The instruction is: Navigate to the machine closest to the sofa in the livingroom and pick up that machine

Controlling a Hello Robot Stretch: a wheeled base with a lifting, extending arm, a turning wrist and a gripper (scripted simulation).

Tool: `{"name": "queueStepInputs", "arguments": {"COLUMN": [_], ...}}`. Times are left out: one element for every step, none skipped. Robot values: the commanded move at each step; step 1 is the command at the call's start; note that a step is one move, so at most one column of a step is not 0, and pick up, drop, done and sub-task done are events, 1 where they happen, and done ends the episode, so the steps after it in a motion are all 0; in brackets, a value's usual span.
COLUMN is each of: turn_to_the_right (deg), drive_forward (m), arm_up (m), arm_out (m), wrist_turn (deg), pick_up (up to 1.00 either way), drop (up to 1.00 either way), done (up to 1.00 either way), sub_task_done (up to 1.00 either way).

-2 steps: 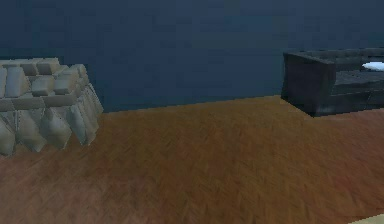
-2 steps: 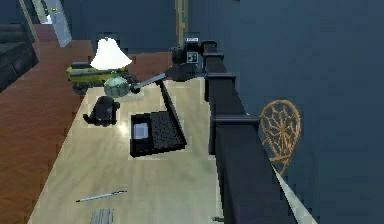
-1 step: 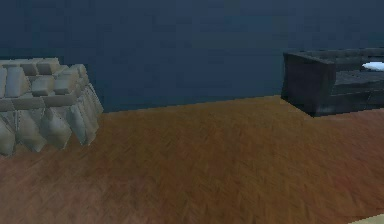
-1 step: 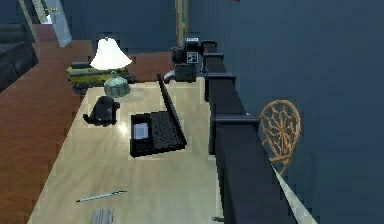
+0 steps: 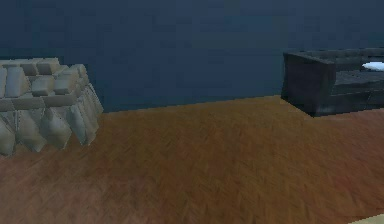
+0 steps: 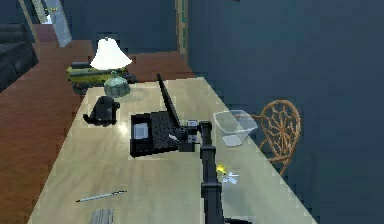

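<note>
The laptop (image 6: 150,130) lies on the pale wooden bench (image 6: 120,170), lid up, black, its screen turned edge-on. It rests flat, so the lift is not yet done. The tool (image 6: 183,137) sits at the laptop's near edge. Whether its fingers are apart, together or on the laptop cannot be told, nor whether it holds anything. Judging by this, the drive is finished and only the grasp and raise remain. A clear tub (image 6: 236,124) stands nearby, a lamp (image 6: 108,52) farther along. The dark sofa (image 5: 335,80) sits across the floor.

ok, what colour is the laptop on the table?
Black. The laptop shows best in the arm side view.
</note>
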Motion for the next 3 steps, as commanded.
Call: {"name": "queueStepInputs", "arguments": {"turn_to_the_right": [0.0,0.0,0.0], "drive_forward": [0.00,0.00,0.00], "arm_up": [0.00,0.10,0.00], "arm_out": [0.00,0.00,0.00], "wrist_turn": [0.0,0.0,0.0], "pick_up": [1.00,0.00,0.00], "drop": [0.00,0.00,0.00], "done": [0.00,0.00,1.00], "sub_task_done": [0.00,0.00,0.00]}}
